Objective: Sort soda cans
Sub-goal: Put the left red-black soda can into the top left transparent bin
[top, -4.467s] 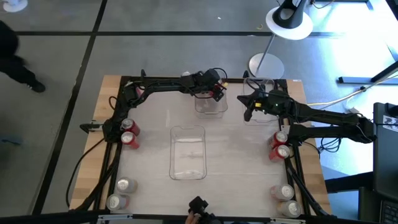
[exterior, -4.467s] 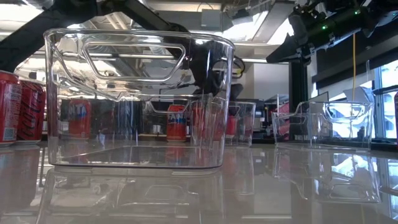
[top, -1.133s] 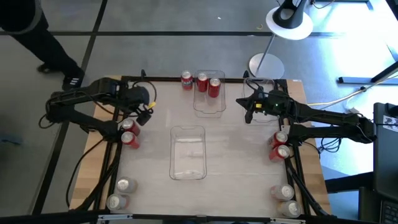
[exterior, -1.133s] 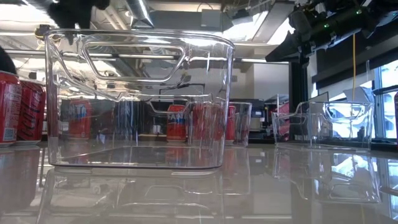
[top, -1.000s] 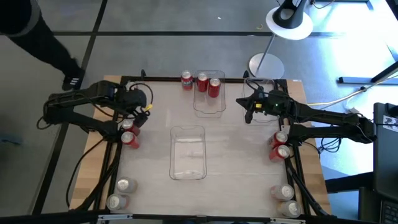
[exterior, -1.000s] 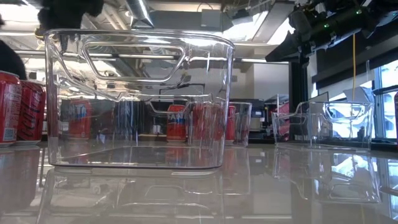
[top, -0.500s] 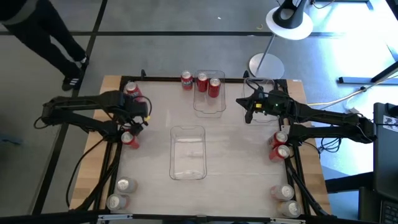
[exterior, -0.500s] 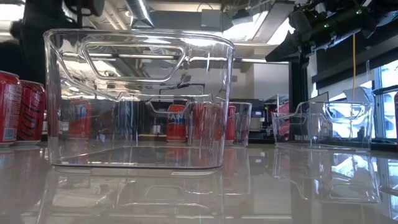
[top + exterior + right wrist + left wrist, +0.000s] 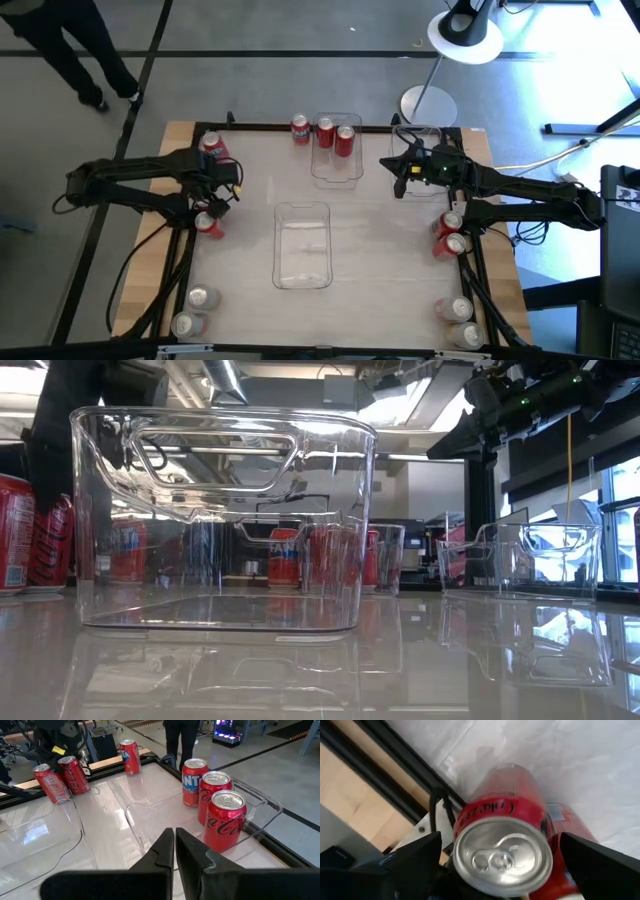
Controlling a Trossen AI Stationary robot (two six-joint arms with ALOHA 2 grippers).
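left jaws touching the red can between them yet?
Apart. In the left wrist view the left gripper straddles the red can, jaws wide open, with visible gaps on both sides of the can top.

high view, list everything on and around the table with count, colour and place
red soda cans, far edge: three; two inside the clear plastic bin at the far edge, one just outside it
red soda cans, left edge: one near the far corner, two by the left gripper
silver-topped soda cans, near left corner: two
red soda cans, right edge: two
silver-topped soda cans, near right corner: two
clear plastic bin, centre: one, empty
clear plastic bin, far right: one, partly under the right arm
person: legs, beyond the far left corner
left gripper: open, over a red can
right gripper: shut, holding nothing
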